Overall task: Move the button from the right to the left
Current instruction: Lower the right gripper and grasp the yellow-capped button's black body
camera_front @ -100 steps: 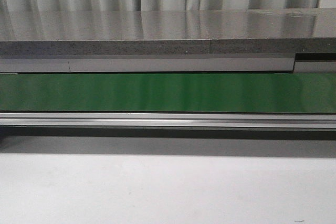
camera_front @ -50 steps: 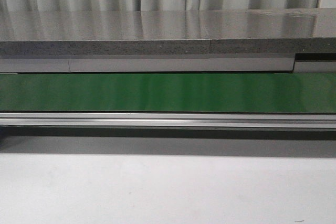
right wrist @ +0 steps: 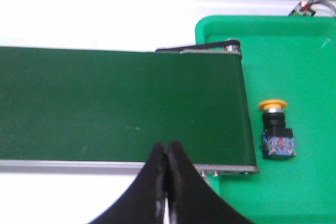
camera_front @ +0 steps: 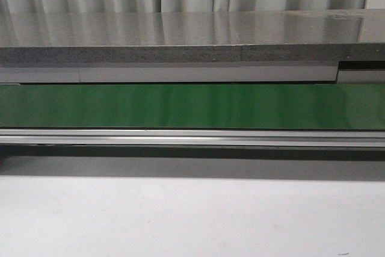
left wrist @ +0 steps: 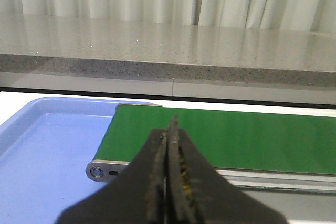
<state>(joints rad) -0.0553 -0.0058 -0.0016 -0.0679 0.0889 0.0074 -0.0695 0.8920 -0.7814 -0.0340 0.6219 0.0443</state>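
The button (right wrist: 275, 129) lies in the green tray (right wrist: 315, 192), right of the right gripper (right wrist: 167, 153), whose jaws are clenched empty.

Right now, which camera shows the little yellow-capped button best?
The right wrist view: the button lies in a green tray beside the conveyor belt's end, unobstructed. The front view and left wrist view don't show it at all.
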